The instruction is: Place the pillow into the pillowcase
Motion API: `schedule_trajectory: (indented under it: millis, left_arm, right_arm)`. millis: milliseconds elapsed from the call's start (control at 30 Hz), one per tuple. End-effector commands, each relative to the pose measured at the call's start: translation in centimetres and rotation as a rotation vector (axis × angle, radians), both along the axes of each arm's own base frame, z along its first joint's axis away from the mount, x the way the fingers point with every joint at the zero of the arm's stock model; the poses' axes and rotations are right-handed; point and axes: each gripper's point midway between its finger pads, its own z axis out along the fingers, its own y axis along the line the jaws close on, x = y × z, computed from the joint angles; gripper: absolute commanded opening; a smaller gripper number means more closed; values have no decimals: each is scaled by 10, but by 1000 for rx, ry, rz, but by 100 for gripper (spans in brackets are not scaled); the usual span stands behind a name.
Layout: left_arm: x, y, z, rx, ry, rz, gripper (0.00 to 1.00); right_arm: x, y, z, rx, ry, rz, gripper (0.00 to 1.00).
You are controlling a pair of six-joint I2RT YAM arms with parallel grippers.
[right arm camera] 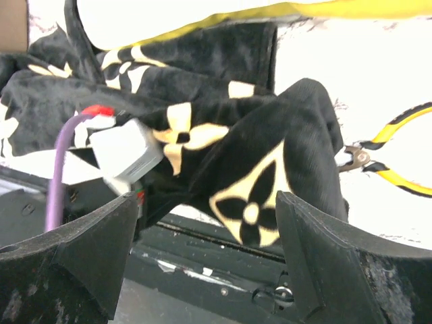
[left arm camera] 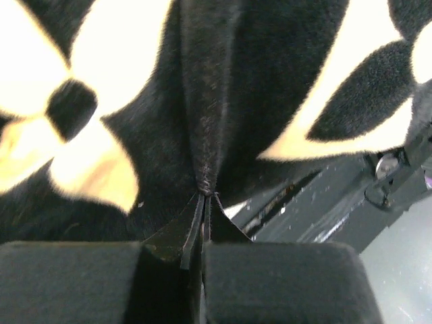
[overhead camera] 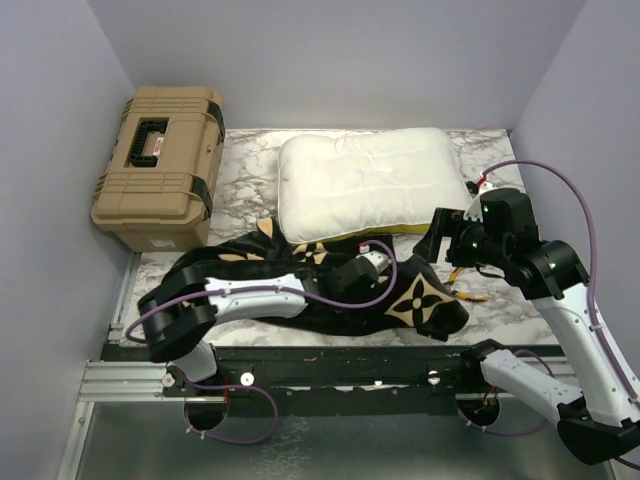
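The cream-white pillow [overhead camera: 372, 182] lies at the back middle of the marble table; its yellow edge band [right arm camera: 270, 12] shows at the top of the right wrist view. The black pillowcase [overhead camera: 420, 300] with tan flower motifs lies crumpled in front of it, near the table's front edge. My left gripper [overhead camera: 368, 280] rests on the pillowcase and is shut on a fold of its black fabric [left arm camera: 206, 135]. My right gripper [overhead camera: 437, 243] is open and empty, above the table to the right of the pillowcase [right arm camera: 270, 175], not touching it.
A tan hard toolbox [overhead camera: 160, 165] stands at the back left. Yellow-handled pliers [right arm camera: 388, 158] lie on the table right of the pillowcase. The black front rail [overhead camera: 330, 365] runs along the near edge. Grey walls enclose three sides.
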Motion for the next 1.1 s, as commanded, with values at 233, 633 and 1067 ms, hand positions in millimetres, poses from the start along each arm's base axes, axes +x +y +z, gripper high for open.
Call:
schedule_trajectory:
  millis: [233, 633, 1067]
  left_arm:
    - [-64, 111, 63, -74, -10, 65, 0]
    - [-34, 155, 104, -125, -120, 348, 94]
    - [38, 148, 37, 180, -41, 445, 99]
  right_arm:
    - [28, 23, -17, 17, -17, 86, 88]
    - [-2, 53, -136, 75, 342, 249, 82]
    - [-43, 85, -93, 352, 334, 432, 0]
